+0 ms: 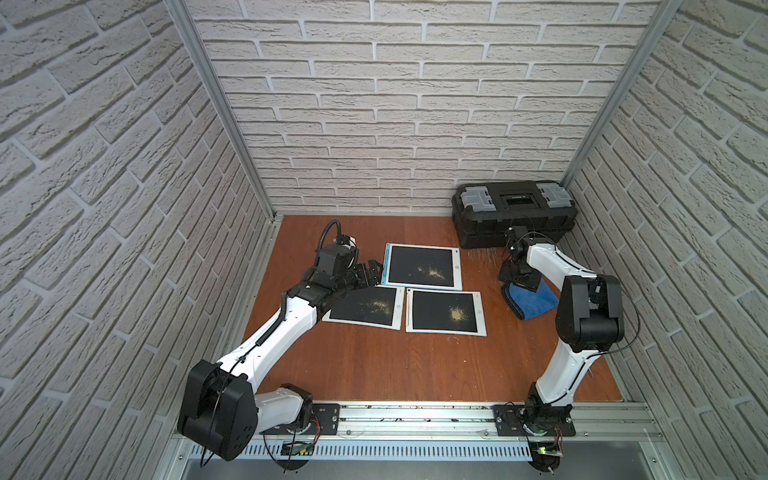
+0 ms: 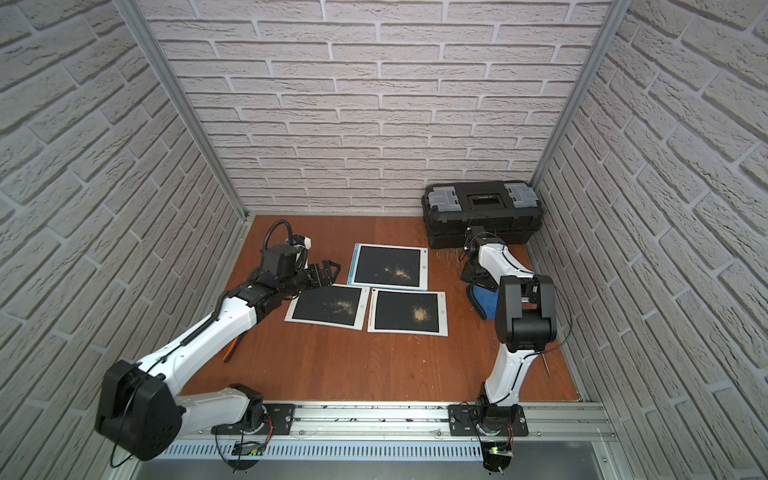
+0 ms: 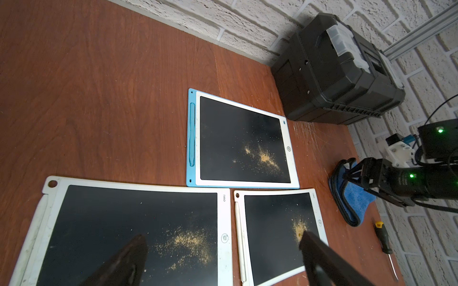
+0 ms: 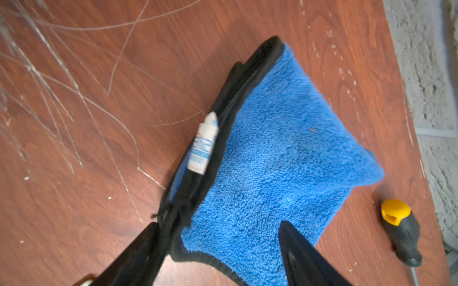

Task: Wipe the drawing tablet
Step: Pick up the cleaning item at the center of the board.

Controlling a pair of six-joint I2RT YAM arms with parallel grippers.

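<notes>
Three tablets (image 1: 423,266), cloth (image 4: 285,161) beneath right hand (image 4: 218,224)

Soft, even white light fills both top views, bright with no hard glare. The brick walls (image 1: 415,104) bend and stretch near the edges. Only pale, fuzzy shadows lie on the wooden table (image 1: 374,365). In the left wrist view the left gripper (image 3: 223,237) is two dark, blurry shapes, and the black screen of the blue-edged tablet (image 3: 243,141) has a faint grey shine. Small green lights glow on the right arm (image 3: 406,185). In the right wrist view the blue cloth (image 4: 285,161) and the right gripper (image 4: 218,224) look smeared and soft.
</notes>
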